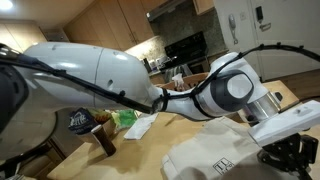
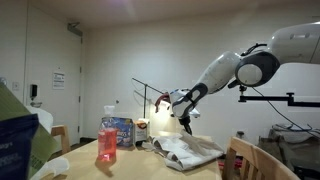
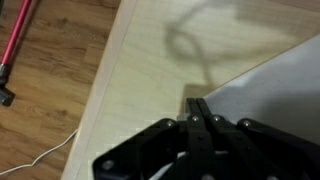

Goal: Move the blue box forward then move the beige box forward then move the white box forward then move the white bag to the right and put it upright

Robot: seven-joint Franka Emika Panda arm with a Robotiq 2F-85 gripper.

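Gripper (image 3: 200, 105) is clamped shut: in the wrist view both fingers are pressed together, with the tips right at the edge of the white bag (image 3: 282, 88). We can't tell whether any cloth is pinched between them. In an exterior view the gripper (image 2: 185, 121) points down just above the bag (image 2: 192, 150).

The white bag lies flat and rumpled on the table (image 3: 140, 90), not upright. In an exterior view its dark square logo (image 1: 222, 163) faces up, near the arm (image 1: 225, 92).

The blue box (image 2: 121, 131) stands upright on the table just behind the red bottle (image 2: 107, 142), well apart from the gripper. We see a small pale shape beside the blue box, but we can't say whether it's the beige box. We can't pick out the white box in any view.

In the wrist view a looped shadow (image 3: 190, 50) falls on the tabletop ahead of the fingers. Past the table edge there's wood floor (image 3: 60, 90), with a red pole (image 3: 15, 45) and a white cable (image 3: 50, 155) lying on it.
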